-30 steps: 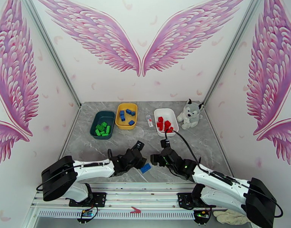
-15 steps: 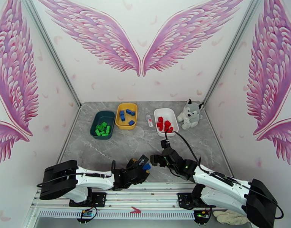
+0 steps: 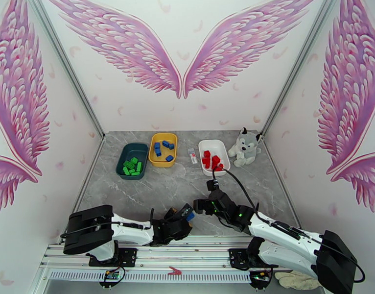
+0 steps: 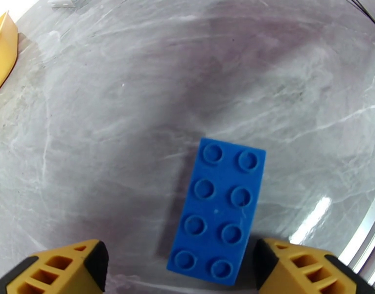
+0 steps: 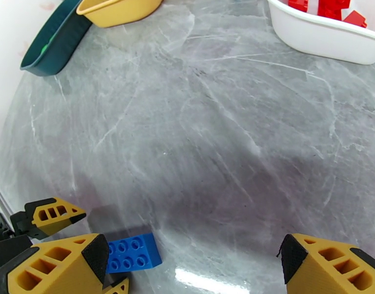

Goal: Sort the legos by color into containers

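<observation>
The table (image 3: 187, 184) was grey stone with thin white lines, like marble. It shone a bit where light hit it, just by the right gripper (image 5: 192, 263). Far past that gripper stood a white back wall (image 3: 182, 116) with two big pink wings (image 3: 133, 50) painted on it. The side walls (image 3: 21, 202) had pink wings too. Grey metal posts (image 3: 70, 69) ran up the corners.

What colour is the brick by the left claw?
The brick is blue, clearest in left wrist view.
</observation>
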`<action>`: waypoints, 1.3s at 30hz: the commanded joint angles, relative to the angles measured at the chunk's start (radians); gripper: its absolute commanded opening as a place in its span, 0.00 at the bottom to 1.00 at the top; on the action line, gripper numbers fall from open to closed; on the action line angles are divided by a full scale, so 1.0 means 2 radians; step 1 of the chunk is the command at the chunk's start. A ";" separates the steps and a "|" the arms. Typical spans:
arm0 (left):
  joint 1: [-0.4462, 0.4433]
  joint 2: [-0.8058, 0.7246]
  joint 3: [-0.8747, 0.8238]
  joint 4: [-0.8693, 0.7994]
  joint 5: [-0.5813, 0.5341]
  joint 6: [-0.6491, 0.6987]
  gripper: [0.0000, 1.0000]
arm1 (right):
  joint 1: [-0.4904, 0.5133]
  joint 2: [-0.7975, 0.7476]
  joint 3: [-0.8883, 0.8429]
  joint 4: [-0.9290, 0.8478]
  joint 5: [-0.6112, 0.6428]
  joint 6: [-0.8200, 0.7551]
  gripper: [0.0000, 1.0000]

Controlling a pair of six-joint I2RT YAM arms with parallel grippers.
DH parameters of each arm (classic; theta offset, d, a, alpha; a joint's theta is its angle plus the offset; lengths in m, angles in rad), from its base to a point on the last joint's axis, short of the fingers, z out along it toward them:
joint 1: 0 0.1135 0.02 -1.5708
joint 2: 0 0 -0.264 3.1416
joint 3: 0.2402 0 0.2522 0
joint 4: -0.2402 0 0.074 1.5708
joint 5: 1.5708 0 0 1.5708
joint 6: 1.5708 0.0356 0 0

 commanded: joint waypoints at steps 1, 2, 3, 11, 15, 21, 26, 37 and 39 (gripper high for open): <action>0.009 0.025 0.018 0.004 0.021 0.013 0.73 | 0.000 -0.015 -0.006 0.003 -0.003 -0.001 0.99; 0.010 0.028 0.019 0.004 0.023 0.014 0.68 | 0.000 -0.019 -0.007 0.002 -0.003 -0.001 0.99; 0.011 0.031 0.020 0.006 0.025 0.014 0.64 | 0.000 -0.022 -0.009 0.001 -0.003 0.000 0.99; 0.016 0.036 0.021 0.003 0.033 0.013 0.39 | -0.001 -0.063 -0.021 -0.019 0.015 0.007 0.99; 0.019 0.012 0.008 0.011 0.019 0.012 0.32 | 0.000 -0.081 -0.026 -0.027 0.018 0.010 0.99; 0.056 -0.062 -0.017 0.020 0.019 0.018 0.29 | 0.000 -0.078 -0.029 -0.023 0.006 0.013 0.99; 0.129 -0.117 -0.004 0.001 0.003 0.026 0.28 | 0.000 -0.066 -0.035 -0.001 -0.013 0.023 0.99; 0.368 -0.065 0.180 -0.055 0.067 0.048 0.32 | 0.004 -0.051 -0.027 0.029 -0.037 0.034 0.98; 0.395 -0.025 0.235 -0.070 0.084 0.058 0.33 | 0.005 -0.049 -0.021 0.027 -0.036 0.031 0.98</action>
